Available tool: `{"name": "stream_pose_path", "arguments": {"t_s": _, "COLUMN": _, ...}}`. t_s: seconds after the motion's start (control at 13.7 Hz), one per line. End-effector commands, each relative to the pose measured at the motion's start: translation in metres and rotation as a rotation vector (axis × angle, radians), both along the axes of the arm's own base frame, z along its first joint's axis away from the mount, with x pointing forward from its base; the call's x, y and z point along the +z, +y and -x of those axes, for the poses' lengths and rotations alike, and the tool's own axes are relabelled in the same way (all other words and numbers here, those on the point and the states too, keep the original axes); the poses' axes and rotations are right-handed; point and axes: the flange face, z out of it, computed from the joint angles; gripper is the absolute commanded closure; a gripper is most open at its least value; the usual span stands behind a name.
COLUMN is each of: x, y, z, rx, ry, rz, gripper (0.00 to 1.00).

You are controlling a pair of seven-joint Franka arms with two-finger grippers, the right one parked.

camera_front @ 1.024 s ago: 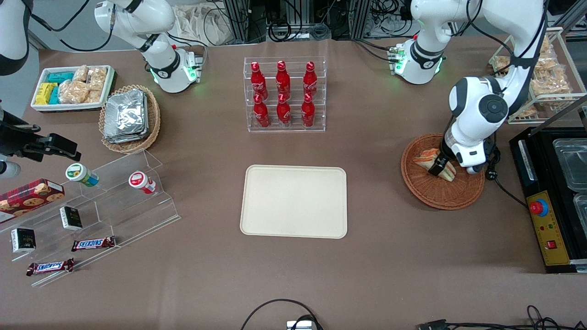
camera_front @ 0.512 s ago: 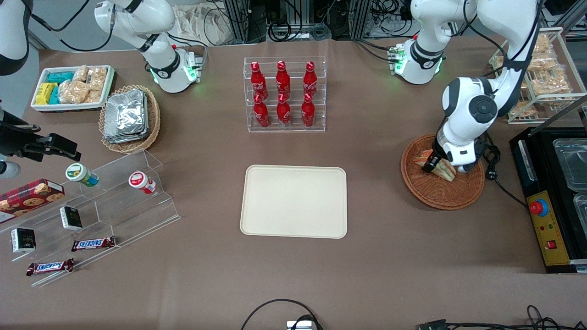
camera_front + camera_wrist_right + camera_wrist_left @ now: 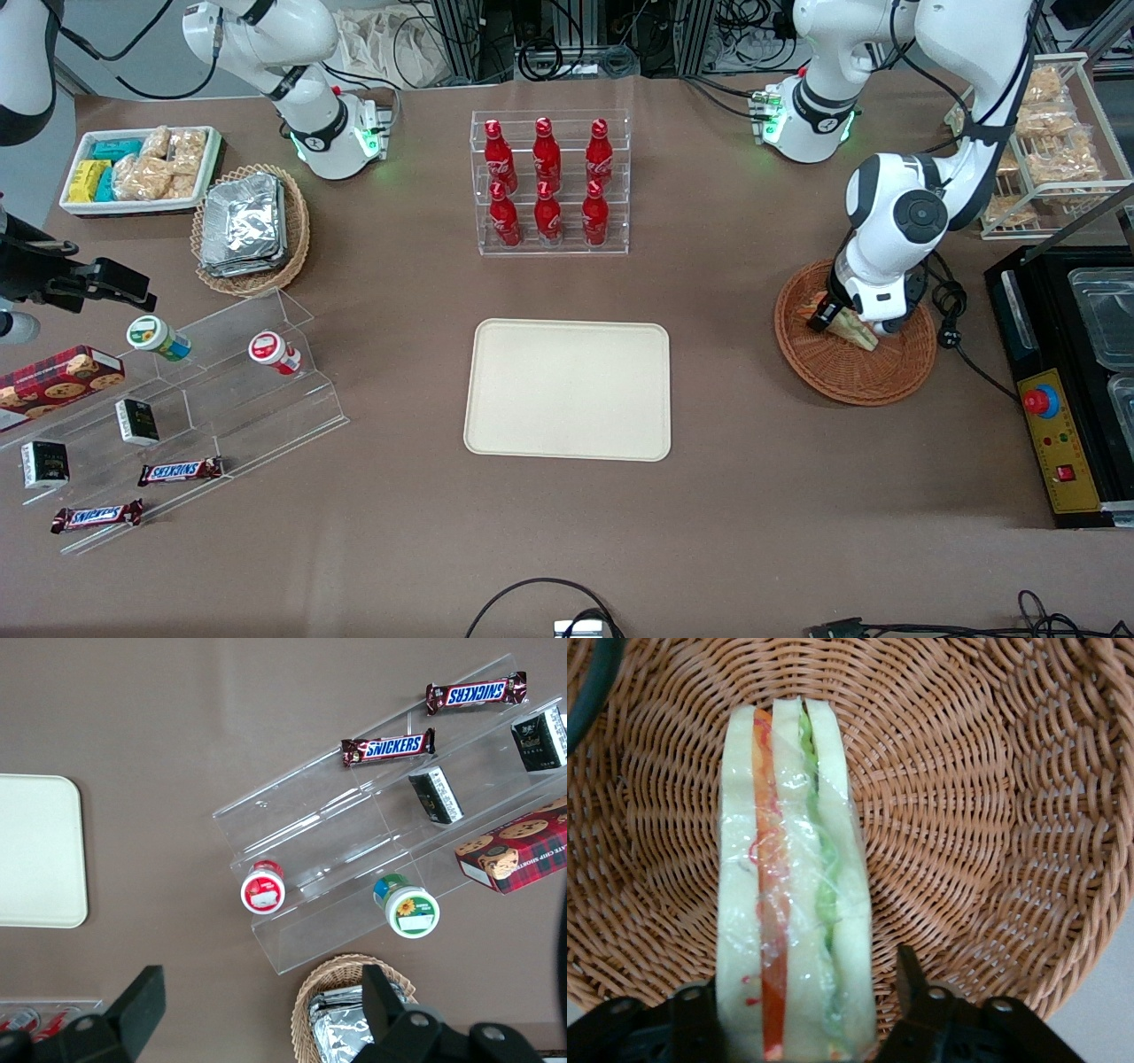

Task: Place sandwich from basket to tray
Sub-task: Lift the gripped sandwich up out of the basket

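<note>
I see the sandwich in the basket, my gripper straddling it, one finger showing a gap beside the bread, so I judge nothing pinched yet. Grasp, lift and carry to the bare tray all remain.

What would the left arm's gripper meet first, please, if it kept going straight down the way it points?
Most likely the wrapped triangular sandwich: the left gripper is open with a finger on each side of it. Below lies the reddish-brown woven wicker basket.
</note>
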Motion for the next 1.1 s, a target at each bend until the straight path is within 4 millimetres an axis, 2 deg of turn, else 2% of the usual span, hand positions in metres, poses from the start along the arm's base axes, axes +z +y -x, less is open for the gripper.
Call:
{"name": "stream_pose_path", "arguments": {"t_s": 0.0, "x": -0.002, "y": -0.002, "z": 0.003, "rx": -0.027, "ry": -0.031, "rz": -0.008, "gripper": 0.87}}
{"name": "stream_pose_path", "arguments": {"t_s": 0.07, "x": 0.0, "y": -0.002, "z": 0.003, "rx": -0.052, "ry": -0.03, "rz": -0.012, "gripper": 0.97}}
{"name": "stream_pose_path", "arguments": {"t_s": 0.29, "x": 0.008, "y": -0.001, "z": 0.002, "rx": -0.09, "ry": -0.019, "rz": -0.016, "gripper": 0.99}}
{"name": "stream_pose_path", "arguments": {"t_s": 0.44, "x": 0.023, "y": -0.001, "z": 0.003, "rx": -0.156, "ry": -0.016, "rz": -0.02, "gripper": 0.99}}
{"name": "stream_pose_path", "arguments": {"t_s": 0.8, "x": 0.096, "y": 0.008, "z": 0.006, "rx": -0.501, "ry": 0.036, "rz": -0.029, "gripper": 0.99}}
{"name": "stream_pose_path", "arguments": {"t_s": 1.02, "x": 0.139, "y": 0.004, "z": -0.003, "rx": -0.692, "ry": -0.01, "rz": -0.039, "gripper": 0.99}}
